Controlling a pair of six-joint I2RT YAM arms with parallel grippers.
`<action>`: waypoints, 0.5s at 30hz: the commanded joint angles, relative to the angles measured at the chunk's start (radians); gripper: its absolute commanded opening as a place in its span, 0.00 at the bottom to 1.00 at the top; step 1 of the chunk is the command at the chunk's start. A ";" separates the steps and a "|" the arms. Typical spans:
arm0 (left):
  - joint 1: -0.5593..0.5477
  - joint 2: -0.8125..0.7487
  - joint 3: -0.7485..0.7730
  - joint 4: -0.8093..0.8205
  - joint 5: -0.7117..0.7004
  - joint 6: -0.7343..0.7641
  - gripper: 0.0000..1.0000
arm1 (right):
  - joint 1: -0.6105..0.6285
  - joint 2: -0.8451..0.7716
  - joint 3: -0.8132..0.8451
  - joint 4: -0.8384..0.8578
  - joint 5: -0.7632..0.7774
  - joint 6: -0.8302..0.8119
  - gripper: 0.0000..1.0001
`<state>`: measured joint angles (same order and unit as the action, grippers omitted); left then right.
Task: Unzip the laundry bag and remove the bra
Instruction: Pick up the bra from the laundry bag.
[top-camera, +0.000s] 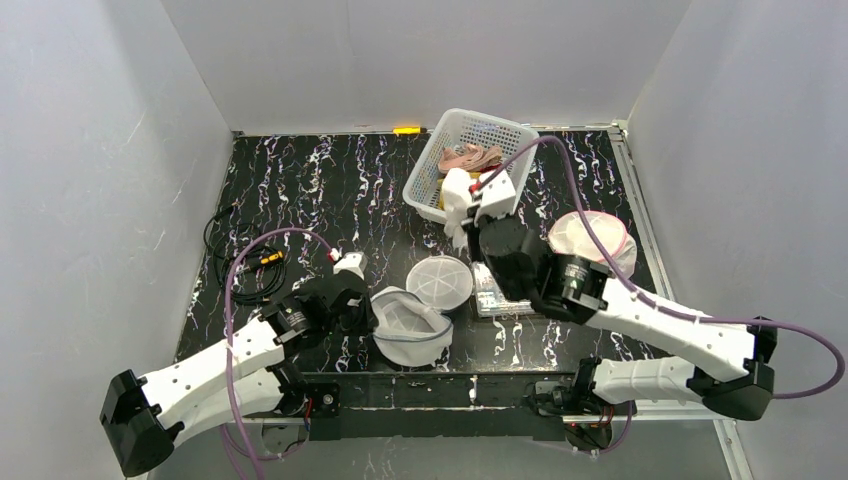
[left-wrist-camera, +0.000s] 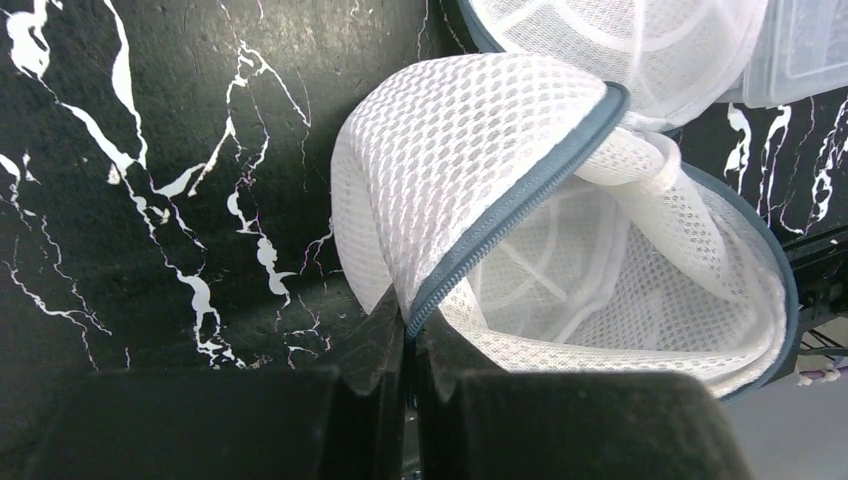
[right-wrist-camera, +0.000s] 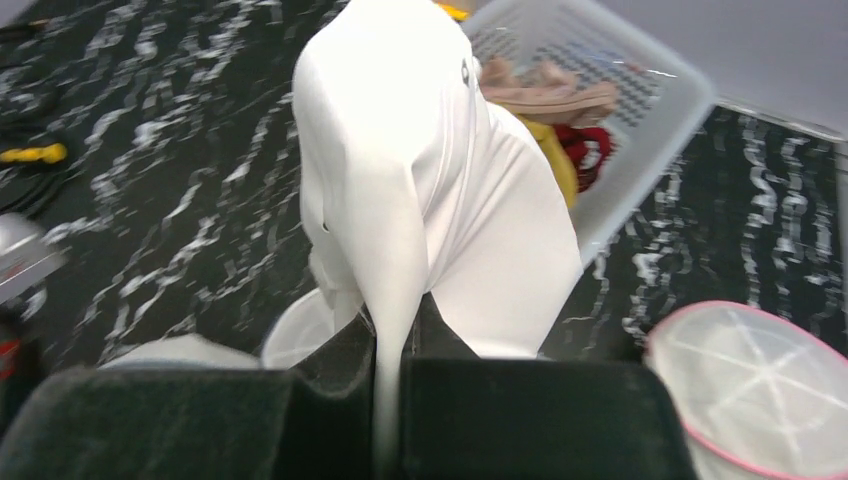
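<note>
Top external: black marbled table (top-camera: 330, 190), both arms reaching in from the near edge. White basket (top-camera: 505, 135) sits at the back right, with beige, yellow and red garments inside (clearer in right wrist view (right-wrist-camera: 640, 90)).

Pink-rimmed bag (top-camera: 592, 238) lies right of centre, beside the right arm. Round mesh bag (top-camera: 440, 283) lies mid-table, just behind the laundry bag (top-camera: 405, 328), which sits near centre front, grey-blue zip trim, mouth gaping.

Left wrist view: top flap of the laundry bag (left-wrist-camera: 450, 130) is folded up and back, interior mesh exposed. Left gripper (left-wrist-camera: 410, 335) has its fingers pressed together on the zip edge at the flap's near corner.

Bra (top-camera: 457, 195) is out of the bag, white, held up off the table at the basket's near corner. Right wrist view: right gripper (right-wrist-camera: 390, 340) is pinched tight on a fold of the bra (right-wrist-camera: 400, 150), the rest of the fabric bulking up ahead of the fingers.

Black cable (top-camera: 245, 265) is coiled at far left.
</note>
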<state>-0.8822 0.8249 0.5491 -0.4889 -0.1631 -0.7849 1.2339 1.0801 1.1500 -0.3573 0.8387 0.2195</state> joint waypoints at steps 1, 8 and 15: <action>-0.001 0.010 0.066 -0.033 -0.050 0.022 0.00 | -0.172 0.066 0.092 -0.042 0.056 -0.037 0.01; 0.000 0.041 0.140 -0.067 -0.065 0.048 0.05 | -0.376 0.188 0.123 0.023 0.031 -0.045 0.01; -0.001 0.040 0.174 -0.110 -0.041 0.066 0.25 | -0.438 0.353 0.218 0.098 0.090 -0.121 0.01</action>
<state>-0.8822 0.8726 0.6792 -0.5396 -0.1955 -0.7399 0.8181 1.3796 1.2675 -0.3470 0.8635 0.1593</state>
